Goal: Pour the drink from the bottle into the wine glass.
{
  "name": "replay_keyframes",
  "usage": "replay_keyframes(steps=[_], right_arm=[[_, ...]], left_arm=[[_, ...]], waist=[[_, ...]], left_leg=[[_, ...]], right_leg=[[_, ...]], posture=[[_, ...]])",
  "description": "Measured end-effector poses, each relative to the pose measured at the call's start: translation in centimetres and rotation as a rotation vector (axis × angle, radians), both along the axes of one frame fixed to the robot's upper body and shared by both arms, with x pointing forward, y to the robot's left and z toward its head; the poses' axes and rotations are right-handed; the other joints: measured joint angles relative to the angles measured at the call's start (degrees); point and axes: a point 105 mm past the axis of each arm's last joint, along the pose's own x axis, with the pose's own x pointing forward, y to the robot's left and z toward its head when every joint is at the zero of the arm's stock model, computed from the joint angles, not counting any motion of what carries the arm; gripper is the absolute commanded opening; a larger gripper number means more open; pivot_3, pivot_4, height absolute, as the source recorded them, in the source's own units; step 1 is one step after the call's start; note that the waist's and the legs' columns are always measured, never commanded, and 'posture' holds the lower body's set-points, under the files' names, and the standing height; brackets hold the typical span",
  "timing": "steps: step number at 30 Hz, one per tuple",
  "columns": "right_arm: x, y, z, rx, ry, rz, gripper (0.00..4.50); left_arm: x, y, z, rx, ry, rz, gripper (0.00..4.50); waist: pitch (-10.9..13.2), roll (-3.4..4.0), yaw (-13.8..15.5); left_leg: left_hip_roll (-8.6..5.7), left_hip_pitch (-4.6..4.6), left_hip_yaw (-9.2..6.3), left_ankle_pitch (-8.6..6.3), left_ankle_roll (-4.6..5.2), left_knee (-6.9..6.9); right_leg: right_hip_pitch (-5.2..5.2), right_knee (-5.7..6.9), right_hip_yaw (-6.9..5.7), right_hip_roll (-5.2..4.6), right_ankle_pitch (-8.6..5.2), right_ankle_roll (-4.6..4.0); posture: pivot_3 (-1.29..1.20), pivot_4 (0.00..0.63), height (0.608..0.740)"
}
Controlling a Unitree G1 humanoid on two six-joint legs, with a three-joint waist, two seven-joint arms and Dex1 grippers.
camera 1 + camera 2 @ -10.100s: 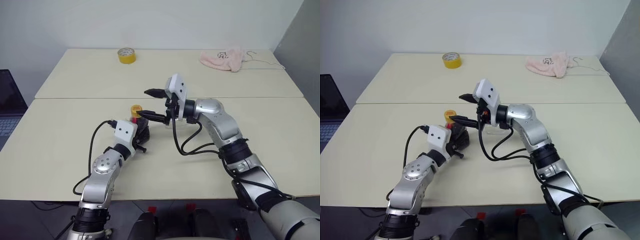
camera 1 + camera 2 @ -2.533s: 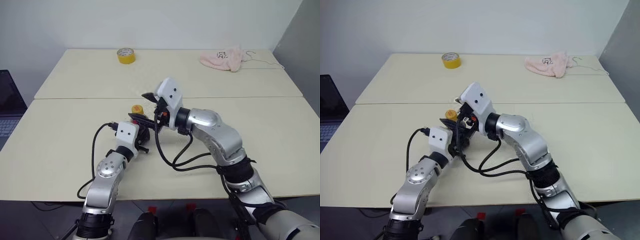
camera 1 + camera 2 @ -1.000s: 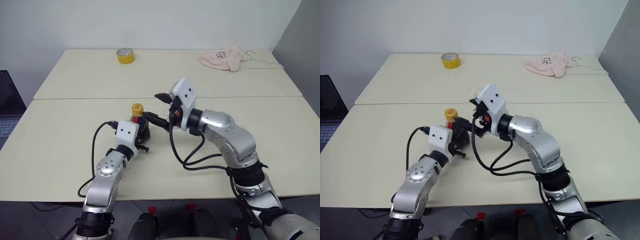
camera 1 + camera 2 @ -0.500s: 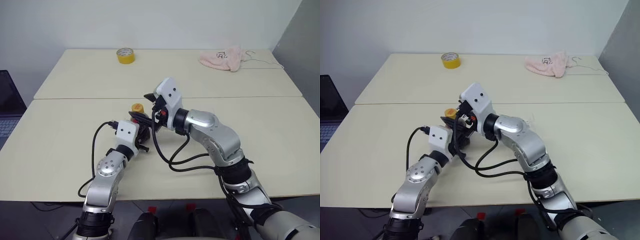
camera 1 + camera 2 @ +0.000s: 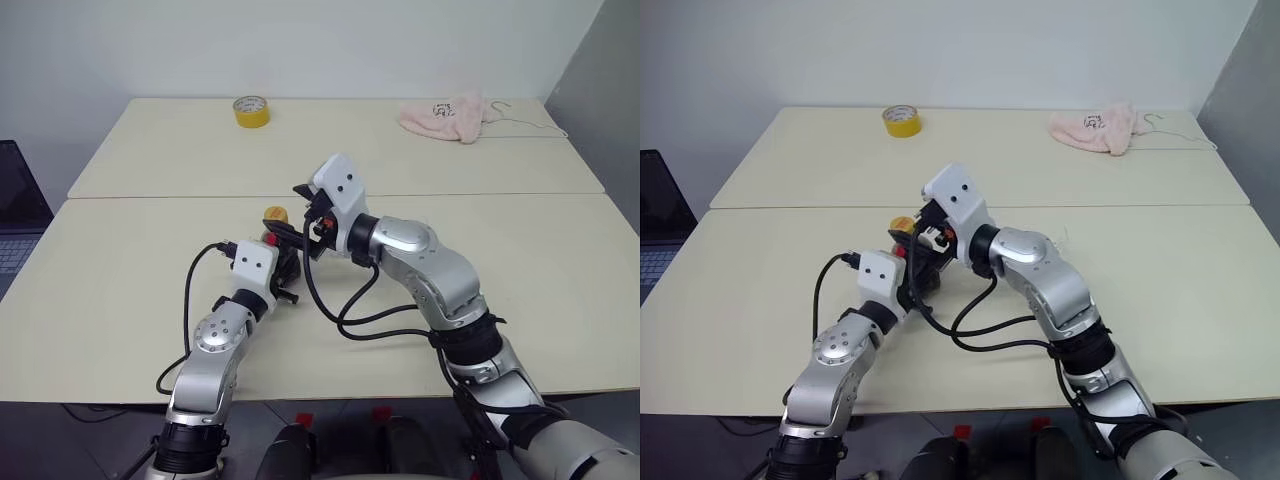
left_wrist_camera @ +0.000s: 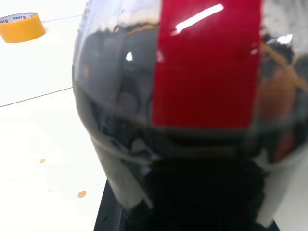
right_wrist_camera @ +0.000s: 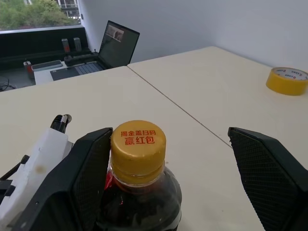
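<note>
The bottle (image 5: 283, 258) stands on the table (image 5: 120, 300), small and round, with dark drink (image 7: 144, 202) inside, a red label (image 6: 207, 67) and a yellow cap (image 7: 138, 139). My left gripper (image 5: 288, 268) is shut on its body from the near side. My right gripper (image 7: 178, 178) is open at cap height. The cap lies between its fingers, close beside one black finger (image 7: 91, 178), and the other finger stands well clear. The wine glass is hidden behind my right arm.
A yellow tape roll (image 5: 252, 111) lies at the far left of the back table and a pink cloth (image 5: 446, 116) at the far right. A laptop (image 7: 118, 45) sits off the table's left side. A seam (image 5: 150, 197) joins the two tables.
Over the last second my right gripper swung left from beside the bottle to the cap, still open. My left gripper and the bottle have stayed put.
</note>
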Motion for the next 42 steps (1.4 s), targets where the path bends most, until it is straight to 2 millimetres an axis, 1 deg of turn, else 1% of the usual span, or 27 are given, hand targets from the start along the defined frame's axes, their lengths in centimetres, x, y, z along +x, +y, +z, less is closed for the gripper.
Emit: replay_keyframes(steps=[5,10,12,14,16,22,24,26,31,34,36,39,42], right_arm=[[-0.1,-0.4,-0.2,-0.001,0.002,-0.004,4.07],[-0.2,-1.3,-0.5,-0.018,0.003,-0.015,4.07],[0.0,-2.0,-0.3,-0.019,0.002,-0.036,4.07],[0.8,-3.5,0.0,-0.013,-0.002,-0.089,4.07],[1.2,-4.3,0.3,-0.008,-0.006,-0.117,4.07],[0.7,-4.5,-0.4,-0.018,0.029,-0.092,4.07],[0.0,-4.0,-0.5,-0.007,0.060,-0.045,4.07],[-0.6,-3.4,-0.1,0.011,0.068,-0.014,4.07],[-1.2,-2.0,0.4,0.041,0.081,0.030,4.07],[-1.4,-0.9,0.7,0.048,0.078,0.043,4.07],[-1.3,-0.2,0.4,0.041,0.082,0.048,4.07],[-0.9,0.1,0.0,0.023,0.081,0.033,4.07],[-0.9,0.4,0.1,0.017,0.064,0.041,4.07]], left_arm=[[0.0,-0.1,-0.1,0.000,0.005,-0.002,0.79],[0.1,0.0,-0.4,0.000,0.013,0.001,0.79],[0.1,0.1,-0.3,-0.001,0.012,0.006,0.79],[0.1,0.1,-0.3,0.000,0.012,0.003,0.79],[0.1,0.1,-0.4,0.000,0.013,0.004,0.79],[0.1,0.1,-0.3,0.000,0.012,0.002,0.79],[0.1,0.1,-0.3,0.000,0.012,0.002,0.79],[0.1,0.1,-0.3,0.001,0.012,0.002,0.79],[0.1,0.1,-0.3,0.001,0.012,0.002,0.79],[0.1,0.1,-0.3,0.001,0.012,0.001,0.79],[0.1,0.1,-0.4,0.001,0.012,0.001,0.79],[0.1,0.1,-0.4,0.001,0.012,0.001,0.79],[0.1,0.1,-0.4,0.001,0.013,0.002,0.79]], waist=[[0.00,0.00,0.01],[0.00,0.00,0.03],[0.00,0.00,0.05],[0.00,0.00,0.12],[0.00,0.00,0.13],[0.00,0.00,0.00],[0.00,0.00,0.00],[0.00,0.00,0.00],[0.00,0.00,0.04],[0.00,0.00,0.02],[0.00,0.00,0.00],[0.00,0.00,0.01],[0.00,0.00,0.00]], left_leg=[[0.00,0.00,0.00,0.00,0.00,0.00],[0.00,0.00,0.00,0.00,0.00,0.00],[0.00,0.00,0.00,0.00,0.00,0.00],[-0.04,-0.01,0.01,0.00,0.00,0.01],[-0.05,-0.01,0.02,0.00,0.00,0.01],[0.01,-0.01,0.02,0.00,0.00,-0.01],[0.00,-0.01,0.03,0.00,0.00,0.00],[0.01,0.00,0.02,0.00,0.00,-0.01],[-0.01,0.00,0.00,0.00,0.00,0.00],[0.00,0.00,-0.01,0.00,0.00,-0.01],[0.00,0.00,-0.01,0.00,0.00,-0.01],[-0.02,0.00,0.00,0.00,0.00,0.01],[-0.03,0.00,0.00,0.00,0.00,0.01]], right_leg=[[0.01,0.00,0.00,0.00,0.00,0.00],[0.01,0.00,0.00,0.00,0.00,0.00],[0.01,0.00,-0.01,0.00,0.00,0.00],[0.02,-0.01,0.00,0.00,0.00,0.00],[0.02,-0.01,0.01,0.00,0.00,0.00],[0.01,-0.01,0.01,0.00,0.00,0.00],[0.01,-0.01,0.01,0.00,0.00,0.00],[0.01,-0.01,0.01,0.00,0.00,0.00],[0.01,0.00,0.00,0.00,0.00,0.00],[0.01,0.00,-0.01,0.00,0.00,0.00],[0.01,0.00,0.00,0.00,0.00,0.00],[0.01,0.00,0.00,0.00,0.00,0.00],[0.01,0.00,0.00,0.00,0.00,0.00]], posture=[[0.00,0.150,0.740],[0.00,0.150,0.740],[0.00,0.150,0.740],[0.00,0.150,0.740],[0.00,0.150,0.740],[0.00,0.150,0.740],[0.00,0.150,0.740],[0.00,0.150,0.740],[0.00,0.150,0.740],[0.00,0.150,0.740],[0.00,0.150,0.740],[0.00,0.150,0.740],[0.00,0.150,0.740]])
